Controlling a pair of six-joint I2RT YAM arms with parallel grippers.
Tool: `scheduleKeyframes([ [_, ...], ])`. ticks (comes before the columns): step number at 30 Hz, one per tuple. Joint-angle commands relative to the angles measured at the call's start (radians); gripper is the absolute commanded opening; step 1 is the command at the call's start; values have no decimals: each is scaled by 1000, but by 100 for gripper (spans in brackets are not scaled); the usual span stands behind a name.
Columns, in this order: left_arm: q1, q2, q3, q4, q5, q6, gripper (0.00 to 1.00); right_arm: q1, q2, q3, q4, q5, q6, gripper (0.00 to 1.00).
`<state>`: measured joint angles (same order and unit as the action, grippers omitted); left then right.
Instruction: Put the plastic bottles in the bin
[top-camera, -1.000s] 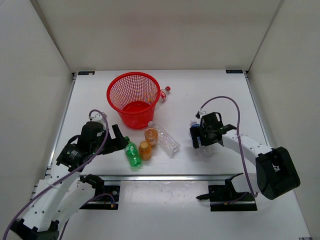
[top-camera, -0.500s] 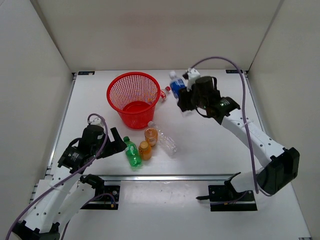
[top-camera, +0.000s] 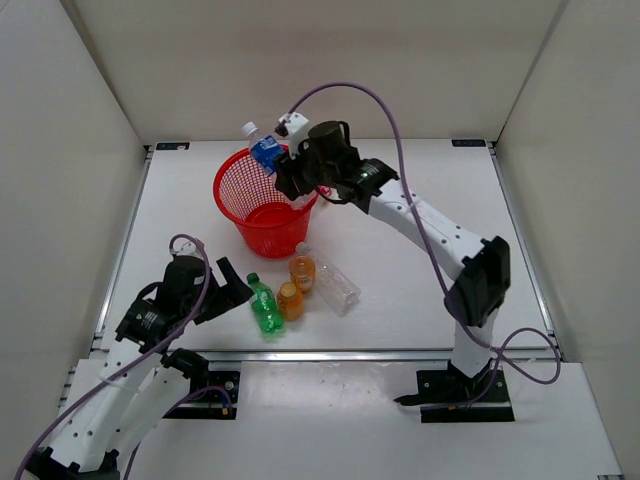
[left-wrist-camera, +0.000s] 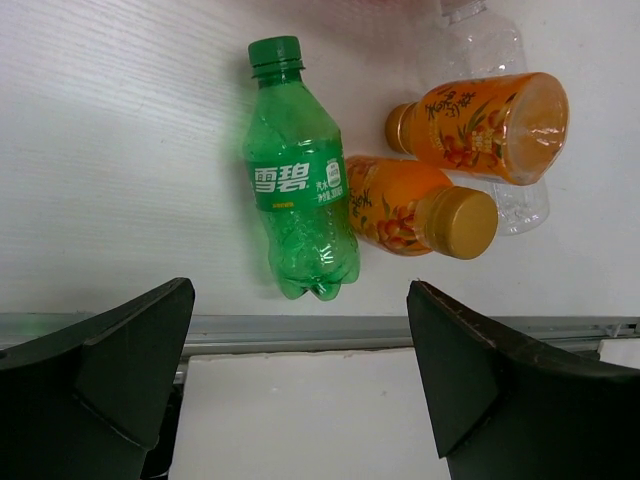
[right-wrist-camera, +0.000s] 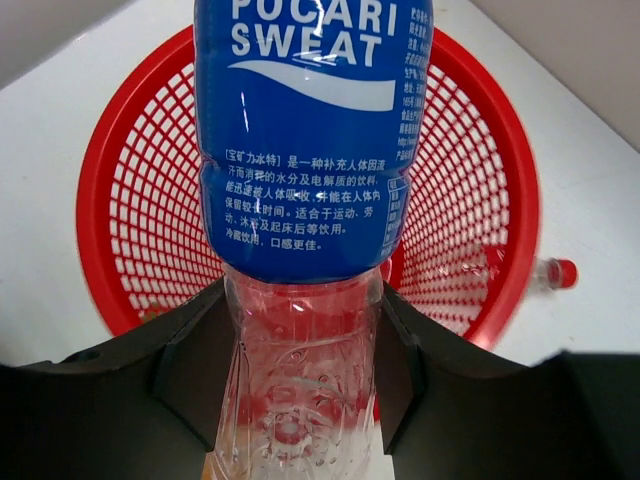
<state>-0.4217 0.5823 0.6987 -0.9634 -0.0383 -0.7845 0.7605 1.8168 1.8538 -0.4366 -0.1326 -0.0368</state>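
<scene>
The right jaws were closed on the clear lower part of a bottle with a blue label (top-camera: 264, 150). This bottle was tilted in the air above the red basket (top-camera: 238, 195), and its white cap pointed away from the arm. In the right wrist view, the open mouth of the basket lay directly behind the bottle. A bottle with a red cap (right-wrist-camera: 553, 272) lay on the desk (top-camera: 430, 270) just outside the basket.

The left jaws were open and gripped nothing. They were low above the desk, near a green bottle (left-wrist-camera: 298, 190) that lay on its side. Two orange bottles (left-wrist-camera: 415, 205) (left-wrist-camera: 485, 112) lay just beside it, the nearer one touching it. A plain clear bottle (top-camera: 335, 283) lay next to them.
</scene>
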Motion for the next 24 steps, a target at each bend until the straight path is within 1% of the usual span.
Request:
scheduleKeyframes([
  [1,1,2,-14,14,23,-35,99,20,67,152,18,2,-35,27],
  [3,-2,10,-10,-1,14,-38,98,31,123,208,6,1,-40,29],
  [5,-2,10,-18,3,14,-41,99,42,150,237,5,-5,-44,36],
  [6,4,10,-27,15,29,-39,98,42,159,232,6,-4,-41,46],
  [7,1,7,-36,26,37,-39,99,42,165,229,3,-18,-37,50],
  [9,0,13,-51,49,44,-51,99,42,165,232,-14,-19,-23,67],
  [10,0,14,-63,63,60,-55,99,42,159,232,-19,-27,-21,72],
  [12,-6,22,-76,81,71,-68,99,45,142,213,-28,-39,-18,92],
  [13,-5,27,-85,100,74,-68,98,39,119,196,-34,-56,-18,98],
  [18,0,53,-82,120,40,-94,98,20,32,176,-72,-59,-26,99],
  [20,0,63,-91,126,-1,-102,99,8,-28,145,-94,-58,-20,99],
  [21,-2,76,-85,124,-14,-108,99,10,-57,92,-99,-41,-20,99],
  [23,-20,109,-105,153,-37,-130,98,7,-175,-89,-76,58,-12,99],
  [24,-23,119,-113,166,-46,-137,98,8,-216,-140,-51,80,-17,99],
])
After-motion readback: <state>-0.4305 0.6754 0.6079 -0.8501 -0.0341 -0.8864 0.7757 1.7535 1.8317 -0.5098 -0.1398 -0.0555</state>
